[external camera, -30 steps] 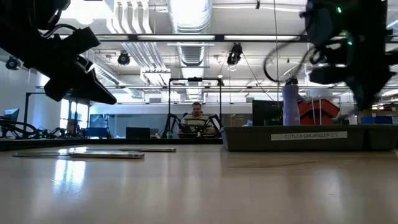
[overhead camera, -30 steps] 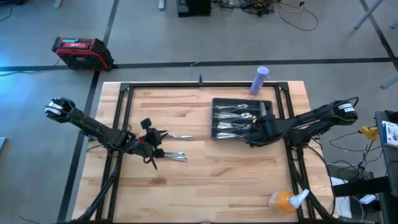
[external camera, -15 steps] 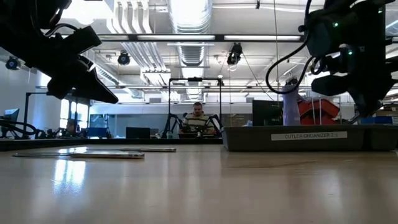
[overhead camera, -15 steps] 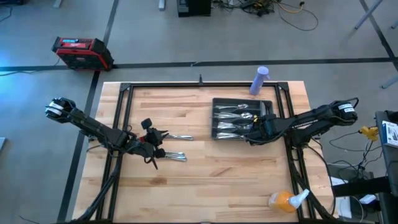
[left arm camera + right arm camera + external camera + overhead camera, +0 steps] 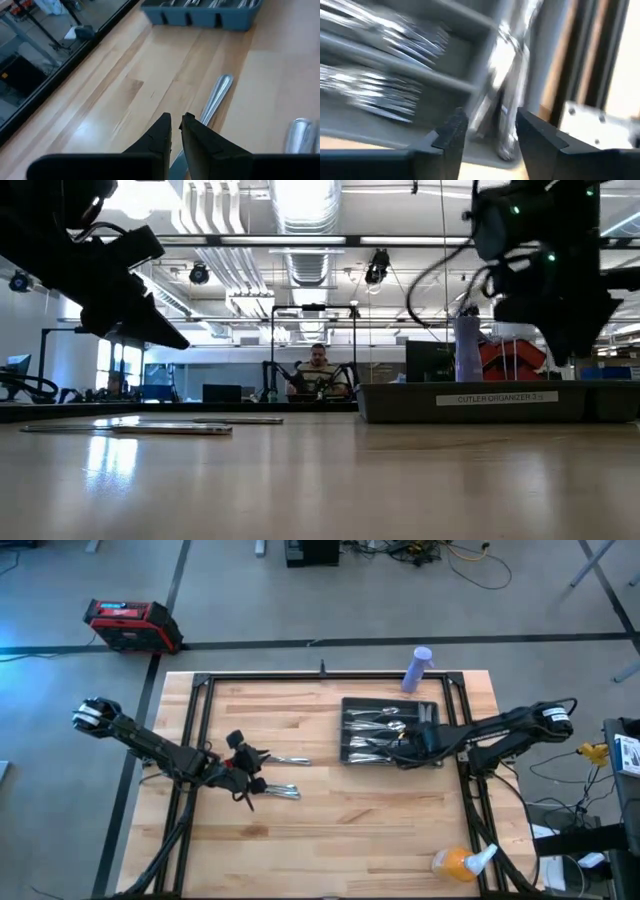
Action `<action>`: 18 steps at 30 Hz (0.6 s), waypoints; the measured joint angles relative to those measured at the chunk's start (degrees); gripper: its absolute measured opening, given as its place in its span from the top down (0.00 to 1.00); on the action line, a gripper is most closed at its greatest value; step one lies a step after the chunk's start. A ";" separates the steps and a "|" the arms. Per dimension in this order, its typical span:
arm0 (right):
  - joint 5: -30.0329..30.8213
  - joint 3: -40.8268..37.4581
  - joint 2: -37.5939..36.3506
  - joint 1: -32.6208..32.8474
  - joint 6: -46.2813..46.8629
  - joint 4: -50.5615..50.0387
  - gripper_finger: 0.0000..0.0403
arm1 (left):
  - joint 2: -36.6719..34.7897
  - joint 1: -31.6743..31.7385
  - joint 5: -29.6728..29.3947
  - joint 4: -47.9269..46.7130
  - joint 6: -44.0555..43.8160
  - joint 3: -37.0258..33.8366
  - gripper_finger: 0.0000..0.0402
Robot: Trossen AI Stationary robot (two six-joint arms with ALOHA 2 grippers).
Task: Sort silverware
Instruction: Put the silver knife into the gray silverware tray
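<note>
The right end effector [image 5: 408, 748] hangs with its fingers [image 5: 451, 131] spread apart and empty, over the right part of the grey tray [image 5: 348, 754], right of centre in the overhead picture, where most silverware [image 5: 378, 730] lies. The left end effector [image 5: 262, 768], fingers [image 5: 161, 134] nearly closed, sits low over the counter [image 5: 330, 825] left of centre, between two loose pieces [image 5: 288, 760].

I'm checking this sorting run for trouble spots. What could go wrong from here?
The right gripper hangs open just above the tray, so it might snag pieces already sorted or nudge the tray. The left gripper looks nearly shut above a handle on the table; it may need to open first or it could push the piece aside.
</note>
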 joint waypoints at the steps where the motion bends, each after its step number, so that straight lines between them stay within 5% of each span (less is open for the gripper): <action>1: 1.99 1.30 0.09 0.02 -2.37 1.08 0.59 | 0.00 0.87 0.70 -0.72 -0.77 0.00 0.92; 4: 8.15 4.03 0.16 0.10 -15.01 10.19 0.56 | 0.03 4.74 5.96 -4.16 -4.47 0.00 0.93; 7: 8.82 3.42 0.26 -0.39 -34.58 30.59 0.55 | 0.73 8.74 10.72 -6.33 -6.92 0.00 0.94; 12: -7.16 -0.94 5.27 -2.39 -60.50 67.15 0.57 | 2.61 13.76 15.22 -8.23 -8.88 -0.02 0.94; 18: -19.56 -1.36 20.41 -4.47 -71.52 91.07 0.62 | 5.19 17.13 26.58 -10.56 -12.70 -0.02 0.94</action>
